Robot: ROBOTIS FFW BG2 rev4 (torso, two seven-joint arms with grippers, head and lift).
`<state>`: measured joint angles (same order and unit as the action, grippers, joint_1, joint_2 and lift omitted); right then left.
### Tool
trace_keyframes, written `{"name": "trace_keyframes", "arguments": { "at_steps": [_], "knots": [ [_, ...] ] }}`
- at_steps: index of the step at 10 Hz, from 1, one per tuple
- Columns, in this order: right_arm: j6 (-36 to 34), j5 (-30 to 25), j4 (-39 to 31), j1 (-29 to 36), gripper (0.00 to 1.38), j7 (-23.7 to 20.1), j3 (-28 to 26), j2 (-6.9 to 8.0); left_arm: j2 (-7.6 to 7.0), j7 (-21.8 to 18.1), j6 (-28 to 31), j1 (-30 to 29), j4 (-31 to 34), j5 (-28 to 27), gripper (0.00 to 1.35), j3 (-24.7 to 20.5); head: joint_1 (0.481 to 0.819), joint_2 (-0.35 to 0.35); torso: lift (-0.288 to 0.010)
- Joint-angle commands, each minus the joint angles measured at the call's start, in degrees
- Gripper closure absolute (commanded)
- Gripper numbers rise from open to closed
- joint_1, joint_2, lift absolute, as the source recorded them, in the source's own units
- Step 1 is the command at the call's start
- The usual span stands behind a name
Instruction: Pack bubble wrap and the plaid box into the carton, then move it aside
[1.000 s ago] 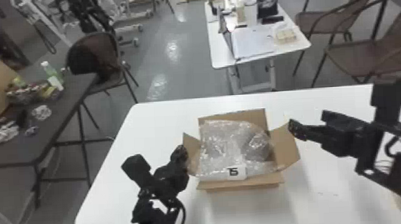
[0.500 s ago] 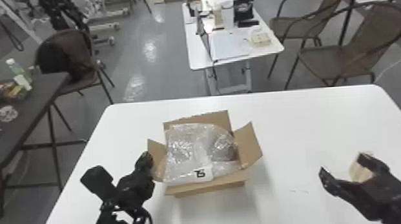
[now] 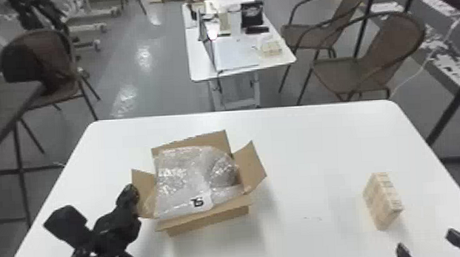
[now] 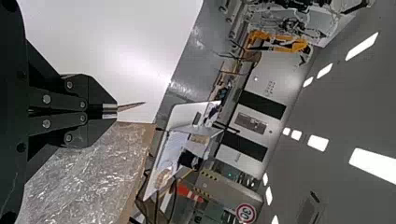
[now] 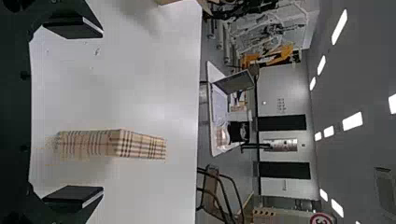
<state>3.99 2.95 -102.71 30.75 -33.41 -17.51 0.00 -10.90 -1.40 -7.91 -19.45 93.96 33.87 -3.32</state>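
Carton flap (image 3: 143, 183) gripped by closed L pincer (image 3: 133, 196), arm angled in at carton's (image 3: 211, 220) L side. R pincer (image 3: 427, 243) opened, pointed fwd near plaid box (image 3: 382, 201), stood on tabletop (image 3: 308, 152). Bubble wrap (image 3: 187, 176) packed in open carton.

"30" is shown on a round, red-rimmed sign (image 4: 246, 213); on the bubble wrap (image 3: 184, 165), a white label (image 3: 206, 201) is marked with unclear dark characters.

A white bench (image 3: 315, 141) spans the near side; beyond, on glossy grey floor (image 3: 160, 73), stand a smaller white table (image 3: 197, 61) and, right of it, brown chairs (image 3: 396, 45). A dark table (image 3: 5, 99) stands left; lights (image 4: 317, 143) line the ceiling (image 4: 345, 102).
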Motion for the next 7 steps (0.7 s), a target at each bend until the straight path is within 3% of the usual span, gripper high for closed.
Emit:
{"name": "trace_keyframes", "arguments": {
  "at_steps": [1, 4, 7],
  "knots": [
    [0.1, -2.7, 0.9, -0.3, 0.11, 0.0, -3.8, 0.05, 0.01, 0.0, -0.1, -0.1, 0.0, 0.1, 1.21, 0.1, 0.695, 0.075, -0.027],
    [0.0, -7.0, 5.3, -5.4, 0.11, 0.6, -8.5, 0.05, 0.09, -0.1, -0.1, 0.1, 0.0, 0.1, 1.21, 0.2, 0.695, -0.028, -0.027],
    [0.0, -14.6, 10.3, -11.1, 0.11, 1.5, -8.3, 0.05, 0.36, -0.1, -0.1, 0.4, -0.1, 0.2, 1.21, 0.4, 0.695, -0.056, -0.027]
  ]
}}
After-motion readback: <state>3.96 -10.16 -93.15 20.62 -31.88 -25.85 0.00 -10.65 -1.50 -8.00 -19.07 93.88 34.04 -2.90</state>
